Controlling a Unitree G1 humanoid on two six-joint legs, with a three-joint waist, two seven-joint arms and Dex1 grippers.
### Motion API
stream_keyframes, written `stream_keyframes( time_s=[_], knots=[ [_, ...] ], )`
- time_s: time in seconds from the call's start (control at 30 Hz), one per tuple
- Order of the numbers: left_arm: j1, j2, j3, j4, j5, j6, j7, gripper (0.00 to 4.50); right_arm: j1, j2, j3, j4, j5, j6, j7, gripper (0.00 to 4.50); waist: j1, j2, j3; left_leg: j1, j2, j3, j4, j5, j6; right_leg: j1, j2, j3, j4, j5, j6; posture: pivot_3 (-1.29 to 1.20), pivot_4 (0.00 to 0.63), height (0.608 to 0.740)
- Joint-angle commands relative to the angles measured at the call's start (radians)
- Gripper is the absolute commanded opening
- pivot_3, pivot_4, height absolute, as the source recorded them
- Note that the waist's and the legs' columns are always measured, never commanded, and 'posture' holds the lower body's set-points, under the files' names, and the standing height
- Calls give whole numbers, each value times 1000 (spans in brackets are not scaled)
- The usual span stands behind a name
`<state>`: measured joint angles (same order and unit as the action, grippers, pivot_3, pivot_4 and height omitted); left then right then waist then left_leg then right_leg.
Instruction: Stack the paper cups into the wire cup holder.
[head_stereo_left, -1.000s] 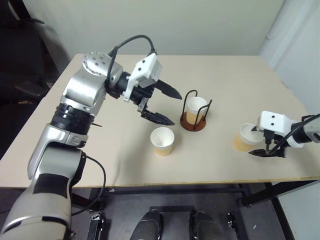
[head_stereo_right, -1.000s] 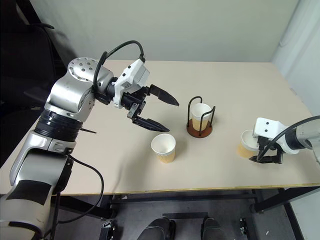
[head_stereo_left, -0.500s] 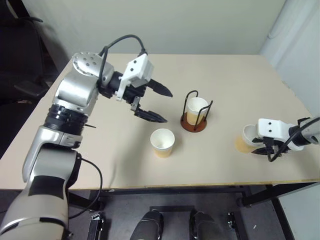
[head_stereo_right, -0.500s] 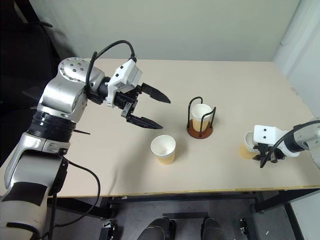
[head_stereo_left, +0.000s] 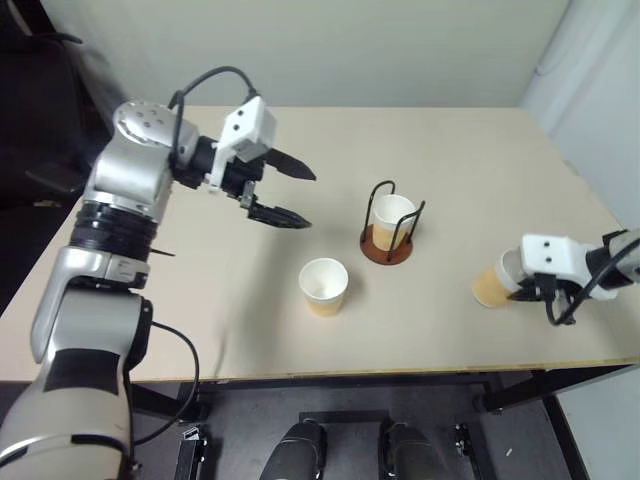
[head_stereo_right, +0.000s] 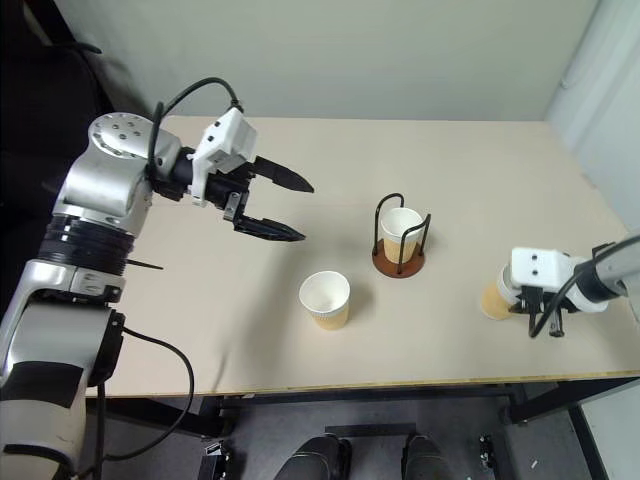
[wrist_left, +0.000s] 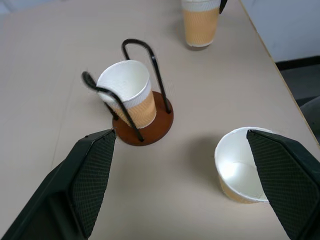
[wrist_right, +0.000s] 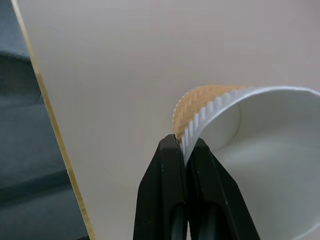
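One paper cup (head_stereo_left: 392, 213) sits inside the wire cup holder (head_stereo_left: 385, 250) at the table's middle. A second paper cup (head_stereo_left: 324, 285) stands loose in front of the holder, mouth up. The third paper cup (head_stereo_left: 489, 286) is near the front right edge, leaning slightly. My right gripper (wrist_right: 184, 146) is shut on its white rim, one finger inside and one outside. My left gripper (head_stereo_left: 311, 201) hangs open and empty above the table, left of the holder. In the left wrist view its wide-spread fingers (wrist_left: 90, 180) frame the holder (wrist_left: 155, 129) and the loose cup (wrist_left: 240, 167).
The beige table (head_stereo_left: 480, 150) has bare room behind and left of the holder. Its front edge (wrist_right: 50, 130) runs close by the right-hand cup. A pale wall stands behind the table, and a dark chair (head_stereo_left: 40, 120) sits off its left side.
My right gripper has shut on the right cup's rim. My left arm has drawn back to the left, away from the holder, still open.
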<state>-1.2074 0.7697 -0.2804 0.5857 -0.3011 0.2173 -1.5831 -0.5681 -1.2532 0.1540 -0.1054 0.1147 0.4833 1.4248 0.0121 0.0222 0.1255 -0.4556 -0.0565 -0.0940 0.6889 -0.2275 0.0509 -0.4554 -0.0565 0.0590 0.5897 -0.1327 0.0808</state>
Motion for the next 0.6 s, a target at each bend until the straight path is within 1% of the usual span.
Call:
stream_keyframes(
  time_s=[0.03, 0.17, 0.33, 0.47, 0.6],
  knots=[
    [-25, 27, -8, 17, -62, -45, -31, 4500, -155, 2, -73, -47, 67, 112, 8, 24, -2, 0, 0, 0, 0, 0, -2, 1, 0, 0, 0, 0, 0, 0, 0, 0, 150, 740],
    [-27, 32, -39, 27, -121, -52, -31, 4500, -305, 44, -46, -27, 73, 167, -5, 24, 1, 0, 0, 1, 1, -1, -8, 3, -3, -2, 0, -2, 0, -2, -4, 0, 150, 740],
    [-40, 30, -75, 75, -134, -94, -31, 4500, -476, 140, 8, 22, 50, 182, -19, 24, 1, 0, 0, 0, 1, -2, -10, 3, -4, -5, 0, -4, 3, -3, -5, 0, 150, 740],
    [-49, 29, -99, 98, -133, -121, -31, 4500, -559, 222, 58, 77, 19, 159, -35, 24, 0, 0, 0, 0, 1, -3, -10, 4, -7, -5, 0, -4, 2, -3, -6, 0, 150, 740],
    [-58, 30, -107, 106, -137, -125, -31, 4500, -577, 296, 101, 100, 5, 135, -34, 24, 1, 0, 0, 0, 1, -3, -10, 5, -7, -5, 0, -4, 2, -3, -6, 0, 150, 740]
  ],
)
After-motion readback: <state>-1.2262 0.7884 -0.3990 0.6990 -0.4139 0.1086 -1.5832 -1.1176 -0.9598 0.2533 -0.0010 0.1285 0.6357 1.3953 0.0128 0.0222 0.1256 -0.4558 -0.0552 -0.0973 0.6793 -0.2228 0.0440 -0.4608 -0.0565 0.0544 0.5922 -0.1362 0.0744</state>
